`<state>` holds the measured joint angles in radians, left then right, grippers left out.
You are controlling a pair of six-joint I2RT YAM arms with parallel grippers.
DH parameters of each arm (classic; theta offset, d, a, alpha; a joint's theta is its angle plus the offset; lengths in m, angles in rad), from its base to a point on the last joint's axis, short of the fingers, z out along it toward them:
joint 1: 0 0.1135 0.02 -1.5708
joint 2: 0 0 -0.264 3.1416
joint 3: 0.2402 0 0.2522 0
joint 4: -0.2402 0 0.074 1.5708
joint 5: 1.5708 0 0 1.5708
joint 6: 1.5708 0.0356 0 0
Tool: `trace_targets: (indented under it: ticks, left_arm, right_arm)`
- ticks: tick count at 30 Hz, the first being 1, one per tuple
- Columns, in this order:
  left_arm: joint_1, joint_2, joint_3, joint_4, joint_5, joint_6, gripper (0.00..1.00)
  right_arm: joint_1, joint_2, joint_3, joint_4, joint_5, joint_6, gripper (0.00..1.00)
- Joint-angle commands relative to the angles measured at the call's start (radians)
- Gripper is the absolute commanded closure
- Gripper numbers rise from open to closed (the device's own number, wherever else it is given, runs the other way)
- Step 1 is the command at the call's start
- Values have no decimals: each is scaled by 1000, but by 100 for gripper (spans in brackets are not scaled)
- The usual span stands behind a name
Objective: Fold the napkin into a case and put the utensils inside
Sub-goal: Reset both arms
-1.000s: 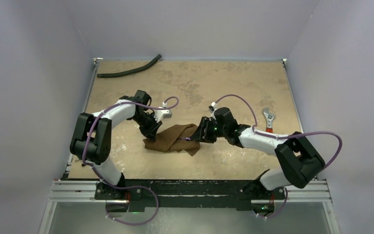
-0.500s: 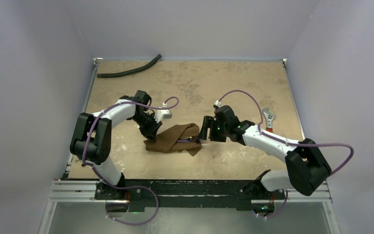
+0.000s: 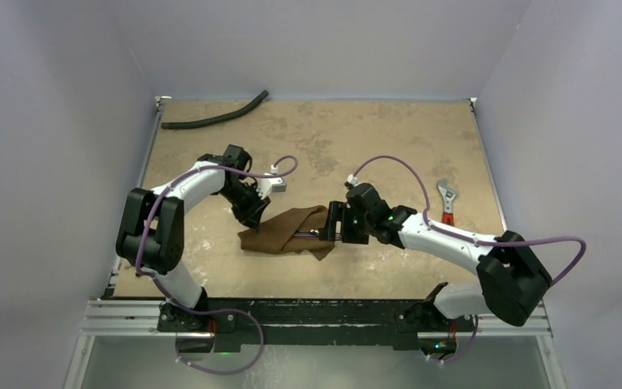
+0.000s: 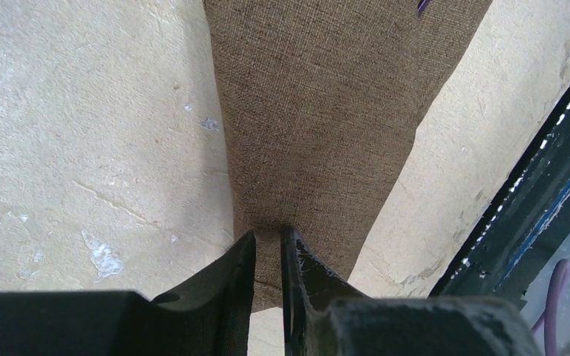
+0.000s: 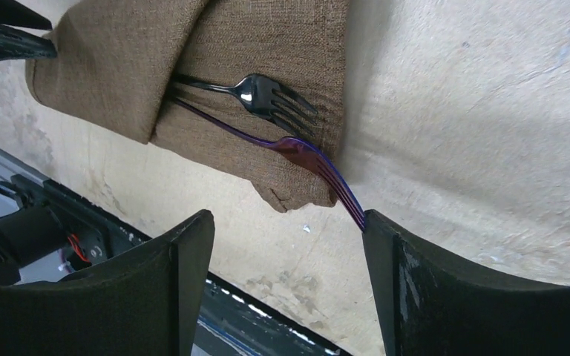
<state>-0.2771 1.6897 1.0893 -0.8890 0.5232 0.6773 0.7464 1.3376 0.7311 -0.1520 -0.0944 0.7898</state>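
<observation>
The brown napkin [image 3: 287, 231] lies folded mid-table between both arms. In the right wrist view two utensils stick out of its fold [image 5: 267, 44]: a dark fork [image 5: 267, 95] resting on the cloth and a purplish fork [image 5: 304, 152] whose tines reach past the napkin's corner. My right gripper [image 3: 334, 224] stands open at the napkin's right end [image 5: 288, 219]; the purplish fork's tines touch the tip of its right finger [image 5: 386, 245]. My left gripper [image 3: 253, 217] is at the napkin's left end, its jaws nearly together [image 4: 269, 233] just above the cloth's edge [image 4: 319, 111].
A long black hose [image 3: 215, 117] lies at the back left. A red-handled wrench [image 3: 447, 198] rests near the right edge. The black front rail [image 3: 308, 312] runs close in front of the napkin, also seen in the left wrist view [image 4: 534, 170].
My right gripper has opened wide and let go of the fork, drawing back and then shifting left toward the napkin again. The left gripper has lifted slightly off the napkin's edge.
</observation>
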Motion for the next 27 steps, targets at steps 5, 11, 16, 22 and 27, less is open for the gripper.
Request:
trace_targets:
  ticks: [5, 11, 16, 22, 27]
  left_arm:
    - [-2, -23, -14, 5, 15, 31, 83]
    - [-2, -27, -15, 2, 19, 31, 84]
    - [17, -26, 92, -32, 2, -15, 63]
    - [103, -24, 246, 40, -60, -141, 42]
    - [207, -12, 220, 277, -99, -272, 38]
  right_arm:
    - [61, 60, 114, -5, 48, 36, 26]
    - [60, 74, 164, -90, 63, 13, 21]
    - [-19, 22, 162, -140, 92, -66, 2]
    - [-185, -114, 191, -140, 239, -223, 1]
    - [-385, -183, 151, 16, 496, -313, 1]
